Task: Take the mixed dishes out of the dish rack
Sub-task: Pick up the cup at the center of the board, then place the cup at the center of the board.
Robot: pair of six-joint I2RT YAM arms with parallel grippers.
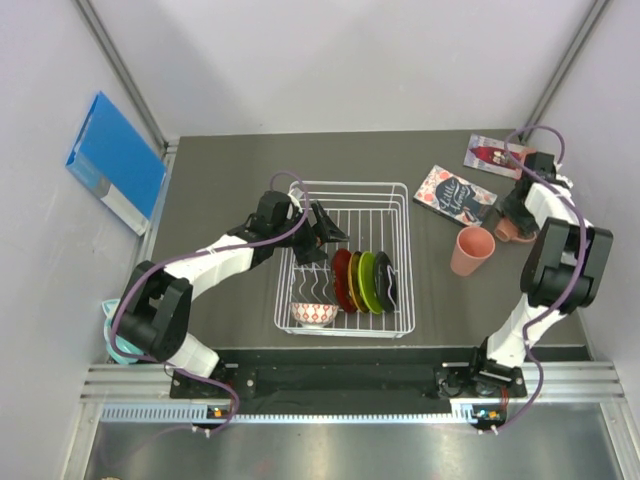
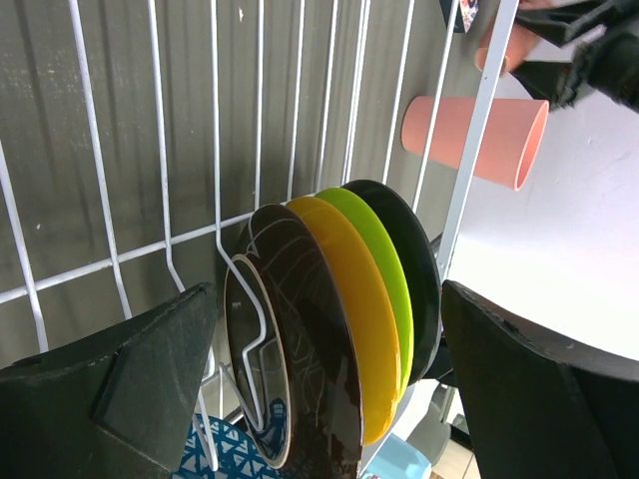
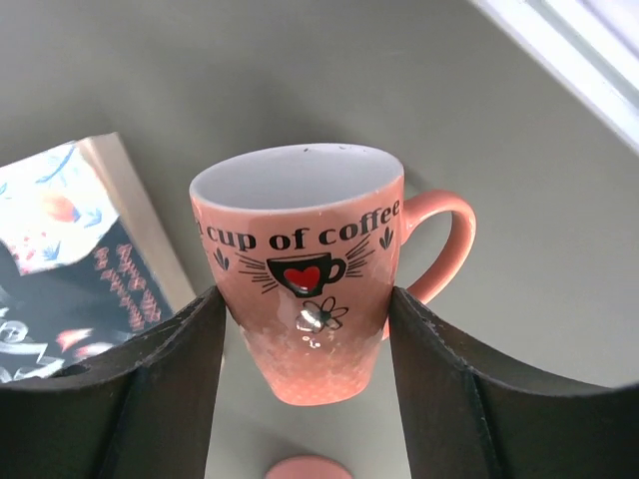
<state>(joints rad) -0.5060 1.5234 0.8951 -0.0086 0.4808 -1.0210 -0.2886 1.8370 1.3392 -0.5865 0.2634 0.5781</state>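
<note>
The white wire dish rack (image 1: 350,184) holds upright plates: red (image 1: 342,278), amber (image 1: 355,282), lime-green (image 1: 368,282) and black (image 1: 386,280). A small patterned bowl (image 1: 313,314) sits at its front left. My left gripper (image 1: 325,235) hovers open inside the rack. In the left wrist view its gripper (image 2: 329,389) straddles all four plates without touching. My right gripper (image 3: 308,349) is shut on a salmon mug (image 3: 305,289), both fingers against its sides. The tall pink cup (image 1: 472,250) stands on the table right of the rack.
Two printed booklets (image 1: 455,195) (image 1: 492,155) lie at the back right, close to the right gripper (image 1: 508,222). A blue folder (image 1: 115,160) leans on the left wall. Something light blue (image 1: 115,345) lies by the left arm's base.
</note>
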